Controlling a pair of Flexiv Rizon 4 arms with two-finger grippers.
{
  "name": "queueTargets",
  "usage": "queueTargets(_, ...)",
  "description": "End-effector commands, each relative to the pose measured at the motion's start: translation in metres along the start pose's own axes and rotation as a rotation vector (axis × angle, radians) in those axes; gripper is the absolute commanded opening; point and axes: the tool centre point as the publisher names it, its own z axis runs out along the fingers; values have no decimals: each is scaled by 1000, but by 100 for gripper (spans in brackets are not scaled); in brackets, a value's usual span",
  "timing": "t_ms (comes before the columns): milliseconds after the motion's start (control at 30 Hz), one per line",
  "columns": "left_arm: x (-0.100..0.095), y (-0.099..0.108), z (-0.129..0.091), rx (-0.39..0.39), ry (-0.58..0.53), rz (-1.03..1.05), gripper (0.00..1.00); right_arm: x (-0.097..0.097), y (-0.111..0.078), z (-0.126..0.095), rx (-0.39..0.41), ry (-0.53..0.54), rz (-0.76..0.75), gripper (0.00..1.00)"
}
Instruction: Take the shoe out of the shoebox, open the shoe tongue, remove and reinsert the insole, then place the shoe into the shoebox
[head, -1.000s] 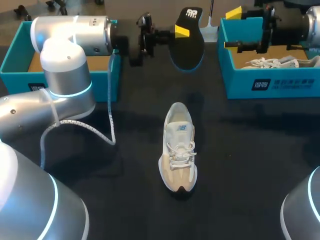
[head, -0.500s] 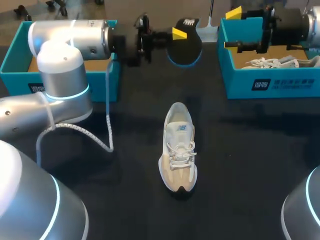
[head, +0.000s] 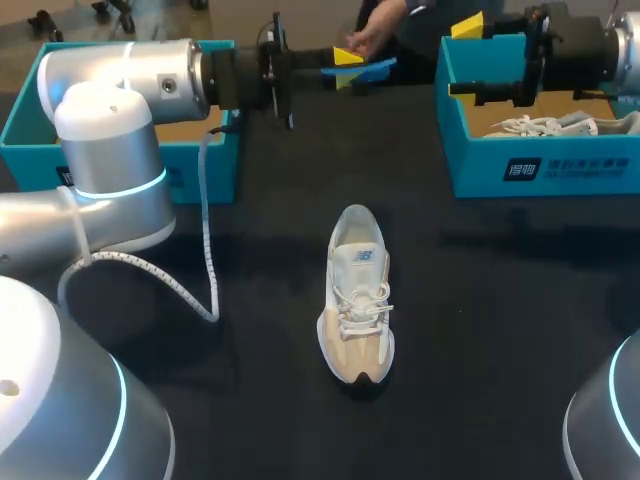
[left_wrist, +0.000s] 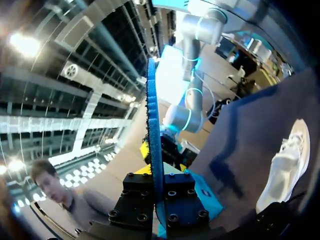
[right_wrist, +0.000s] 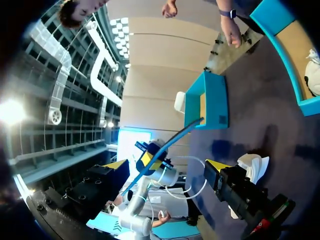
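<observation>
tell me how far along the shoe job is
Done: the shoe lies out on the table, insole removed. In hand: the left gripper is shut on the insole, held edge-on above the table's far side. Left: reinserting it and boxing the shoe.

My left arm (head: 110, 110) covers much of the left shoebox (head: 28, 145) at the table's (head: 480, 300) far left corner; the right shoebox (head: 580, 165) runs out of view.

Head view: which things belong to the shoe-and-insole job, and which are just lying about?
Job: beige-and-white lace-up sneaker; blue-edged insole in left gripper; left teal cardboard shoebox, right teal cardboard shoebox (which is its own, unclear).
Not the job: pale shoe in the right shoebox; a person's hand by the insole.
</observation>
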Motion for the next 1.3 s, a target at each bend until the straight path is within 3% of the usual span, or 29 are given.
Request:
queueTargets(33, 2, -4, -3, -26, -23, -577, 0, 0, 0, 1, -2, -1, 0, 100)
queueTargets(100, 2, -4, -6, 7, -5, -660, 0, 0, 0, 1, -2, -1, 0, 100)
queueTargets(167, 0, 1, -10, -28, -9, -700, 0, 0, 0, 1, -2, -1, 0, 100)
queueTargets(233, -2, 6, -11, -57, 15, -653, 0, 0, 0, 1, -2, -1, 0, 100)
queueTargets(833, -2, 6, -11, -57, 15, -653, 0, 0, 0, 1, -2, -1, 0, 100)
queueTargets(867, 0, 8, -9, -79, 52, -789, 0, 0, 0, 1, -2, -1, 0, 100)
queueTargets(900, 1, 9, -9, -46, 67, -826, 0, 0, 0, 1, -2, -1, 0, 100)
queueTargets(933, -1, 9, -8, -52, 60, -991, 0, 0, 0, 1, -2, -1, 0, 100)
queueTargets(1067, -6, 9, -8, -37, 77, -1209, 0, 0, 0, 1, -2, -1, 0, 100)
queueTargets(1200, -3, 12, -10, -175, 146, -1563, 0, 0, 0, 1, -2, -1, 0, 100)
queueTargets(1300, 3, 13, -14, -181, 178, -1771, 0, 0, 0, 1, -2, -1, 0, 100)
